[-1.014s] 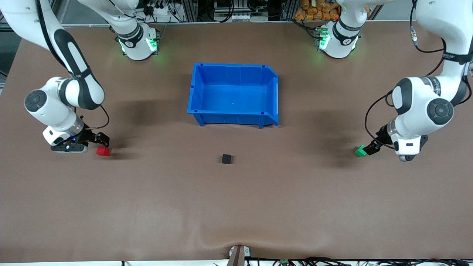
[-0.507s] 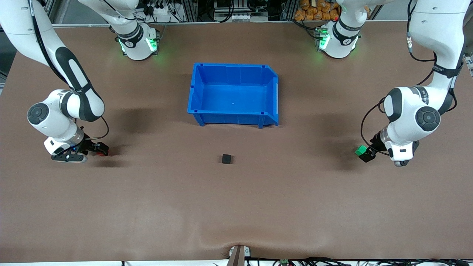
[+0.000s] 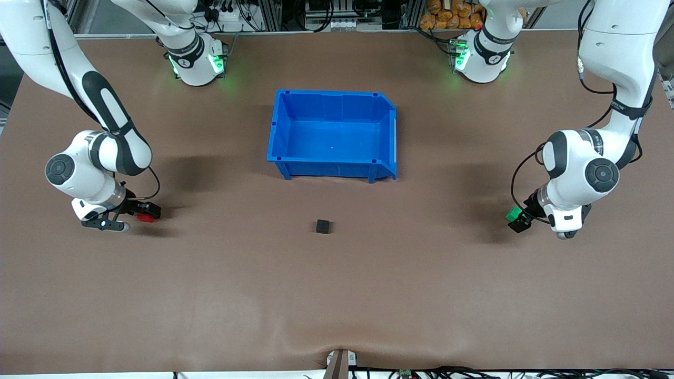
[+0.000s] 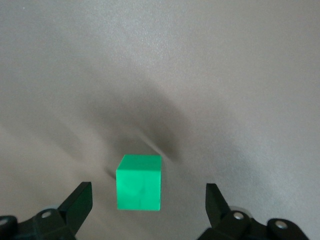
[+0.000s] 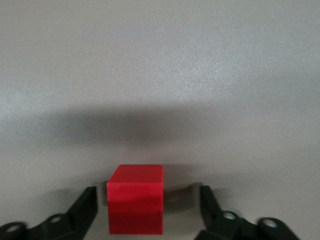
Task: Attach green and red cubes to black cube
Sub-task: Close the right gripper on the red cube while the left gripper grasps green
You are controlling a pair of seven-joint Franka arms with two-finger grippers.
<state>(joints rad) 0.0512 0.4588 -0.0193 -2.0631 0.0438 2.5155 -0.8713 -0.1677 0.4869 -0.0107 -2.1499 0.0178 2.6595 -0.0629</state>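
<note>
Here each cube sits between spread fingers: green cube (image 4: 139, 182) within the left claw (image 4: 147, 200), red cube (image 5: 136, 205) within the right claw (image 5: 145, 207), neither clamped; black cube (image 3: 323, 226) lies midway on the tabletop (image 3: 337, 295).

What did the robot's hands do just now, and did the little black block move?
Both hands moved in on their cubes. The right hand came down until the red cube sat between its open fingers. The left hand shifted toward the green cube, which is now between its open fingers too. Neither has closed yet. The black cube and the blue bin stayed put.
</note>
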